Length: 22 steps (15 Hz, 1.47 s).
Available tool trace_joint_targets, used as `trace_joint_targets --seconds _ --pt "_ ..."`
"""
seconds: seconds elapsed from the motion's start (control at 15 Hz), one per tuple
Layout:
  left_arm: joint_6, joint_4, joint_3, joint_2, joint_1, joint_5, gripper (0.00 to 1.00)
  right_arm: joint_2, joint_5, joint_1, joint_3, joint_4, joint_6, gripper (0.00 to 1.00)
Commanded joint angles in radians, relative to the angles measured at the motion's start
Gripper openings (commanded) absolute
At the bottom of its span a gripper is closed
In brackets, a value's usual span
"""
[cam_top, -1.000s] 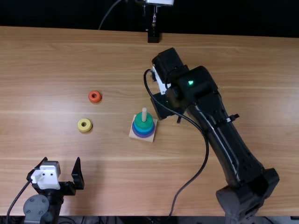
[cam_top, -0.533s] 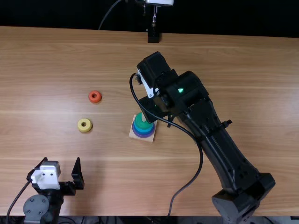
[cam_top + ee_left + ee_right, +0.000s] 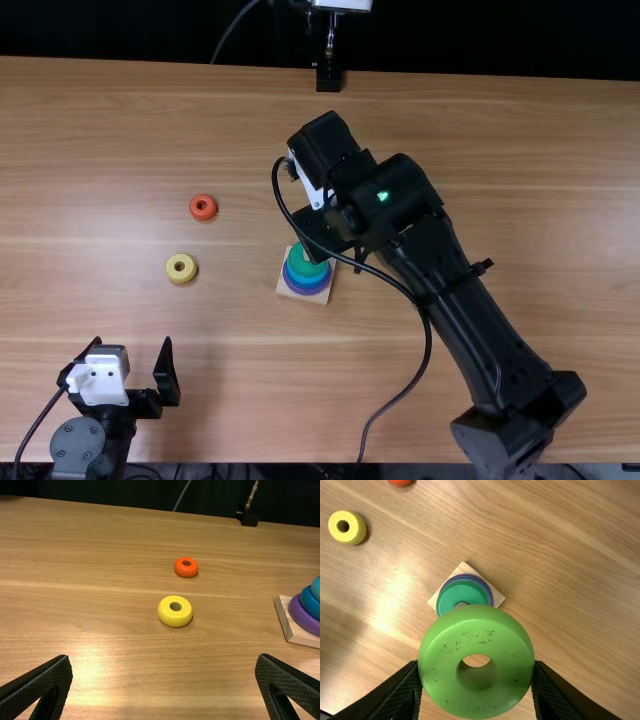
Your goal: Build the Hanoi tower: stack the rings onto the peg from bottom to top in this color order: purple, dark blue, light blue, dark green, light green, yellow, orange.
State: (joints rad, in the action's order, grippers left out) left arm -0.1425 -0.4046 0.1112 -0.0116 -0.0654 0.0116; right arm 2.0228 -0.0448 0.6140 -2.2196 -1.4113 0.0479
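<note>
- Nearer the peg [image 3: 462,604] now: right gripper [image 3: 476,674], closed on the light green ring [image 3: 482,622].
- I should centre it over the peg, then lower.
- Left gripper [image 3: 164,657] gapes empty.

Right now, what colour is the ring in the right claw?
Light green; the right wrist view shows the ring best.

The left arm [image 3: 80,445] sits low at the near edge, its left pincer [image 3: 132,342] pointing forward with both black fingers [image 3: 167,378] spread wide apart. The right arm [image 3: 475,320] stretches forward and slants inward from its base toward the middle, a small green light [image 3: 383,196] lit near its wrist. There the right pincer [image 3: 320,232] is angled steeply downward, its fingers [image 3: 402,692] parted but closed firmly in a grip.
</note>
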Motion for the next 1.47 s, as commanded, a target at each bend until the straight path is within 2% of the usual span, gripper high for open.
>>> trace_joint_targets --seconds 0.0,1.4 --pt "0.003 -0.076 -0.111 0.012 -0.004 -0.010 1.00 0.028 0.004 0.021 -0.029 0.004 -0.002 0.00" --pt "0.003 -0.078 -0.111 0.012 -0.004 -0.010 1.00 0.094 0.010 0.041 -0.017 0.008 0.004 0.00"
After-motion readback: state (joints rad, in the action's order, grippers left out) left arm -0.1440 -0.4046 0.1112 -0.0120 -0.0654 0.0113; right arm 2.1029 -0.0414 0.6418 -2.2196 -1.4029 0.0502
